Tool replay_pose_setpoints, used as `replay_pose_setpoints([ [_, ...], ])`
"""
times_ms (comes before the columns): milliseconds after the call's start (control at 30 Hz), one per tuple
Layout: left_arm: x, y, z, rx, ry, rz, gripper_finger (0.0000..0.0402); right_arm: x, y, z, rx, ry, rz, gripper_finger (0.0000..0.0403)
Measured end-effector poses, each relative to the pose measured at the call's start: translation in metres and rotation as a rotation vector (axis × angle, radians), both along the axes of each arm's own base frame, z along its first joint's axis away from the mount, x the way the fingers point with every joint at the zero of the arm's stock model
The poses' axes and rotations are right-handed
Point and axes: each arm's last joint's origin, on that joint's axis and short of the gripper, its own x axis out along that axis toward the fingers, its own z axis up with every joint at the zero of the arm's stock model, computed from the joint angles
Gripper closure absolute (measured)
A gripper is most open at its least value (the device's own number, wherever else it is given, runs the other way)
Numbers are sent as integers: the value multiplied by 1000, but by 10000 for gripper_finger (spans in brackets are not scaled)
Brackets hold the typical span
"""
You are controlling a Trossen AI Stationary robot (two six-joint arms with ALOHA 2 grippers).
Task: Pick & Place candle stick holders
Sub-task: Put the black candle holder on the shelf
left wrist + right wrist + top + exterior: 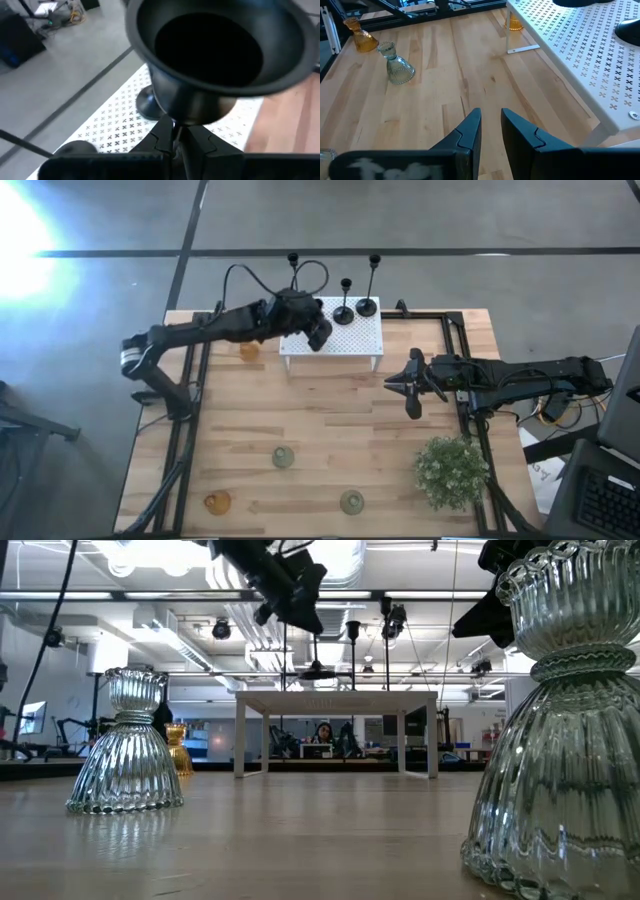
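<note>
My left gripper [318, 335] hovers over the white perforated rack [350, 340], shut on a black candle stick holder whose wide cup [215, 45] fills the left wrist view. Two more black holders [343, 313] [367, 307] stand on the rack by their round bases. A third stem [294, 270] rises behind my left arm, its base hidden. Two pale green glass holders [284, 457] [351, 501] and an amber one [217, 502] stand on the near table. Another amber one [249, 350] stands beside the rack. My right gripper [491, 120] waits slightly open at the right, with nothing between its fingers. My left gripper pinches the black holder's thin stem [175, 131] between its two fingers, just below the cup. The cup stands beyond the fingertips with its mouth up. The stem's lower part and the base hang under the fingers, clear of the rack.
A bushy green plant [452, 470] stands at the near right corner. Black rails [190, 420] [465, 370] run along the table's left and right sides. Bare wood lies between the rack and the near glass holders.
</note>
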Motion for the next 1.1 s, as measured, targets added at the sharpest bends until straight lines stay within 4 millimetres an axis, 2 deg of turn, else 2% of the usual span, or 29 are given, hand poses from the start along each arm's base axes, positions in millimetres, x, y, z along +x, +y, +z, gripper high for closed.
replay_pose_setpoints([
  [167, -4, 27, -4, -91, -35, -9, 382, 0, 0, 0, 0, 0, 0, 335],
  [300, -8, 39, -3, -104, -49, 12, 382, 0, 0, 0, 0, 0, 0, 335],
  [800, 8, 52, -13, -108, -18, 19, 382, 0, 0, 0, 0, 0, 0, 335],
  [1100, 7, 59, -13, -94, 6, 74, 383, 0, 0, 0, 0, 1, 0, 335],
])
